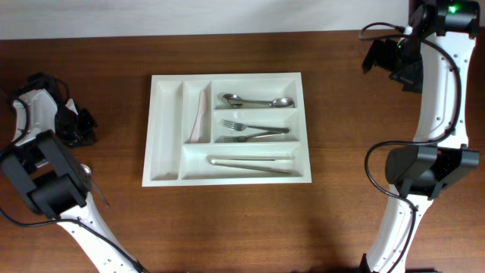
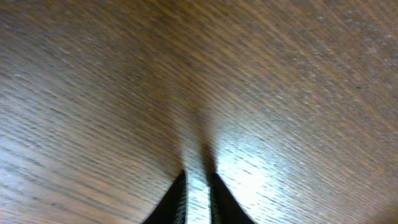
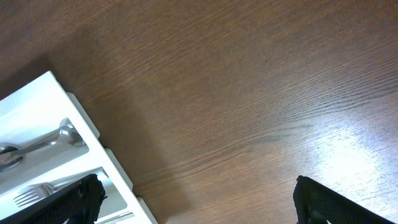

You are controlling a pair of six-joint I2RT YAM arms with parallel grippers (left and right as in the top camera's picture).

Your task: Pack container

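Observation:
The container (image 1: 167, 129), a large white cutlery tray, lies in the middle of the table. It holds a pale knife (image 1: 201, 117) in a narrow upright compartment. The long compartments hold two spoons (image 1: 258, 101), two forks (image 1: 254, 132) and a long metal utensil (image 1: 250, 163). My left gripper (image 1: 82, 125) is at the far left, low over bare wood, its fingers (image 2: 198, 180) shut with nothing between them. My right gripper (image 1: 394, 64) is at the back right, wide open and empty (image 3: 196, 196). The right wrist view shows the tray's right end (image 3: 62, 99) with a spoon handle (image 3: 53, 142) and a fork (image 3: 31, 196).
The wooden table's back edge meets a white wall. Both arm bases and their cables stand at the front left (image 1: 45, 182) and front right (image 1: 424, 171). A small shiny thing (image 1: 86, 174) lies by the left arm's wrist; I cannot tell what it is.

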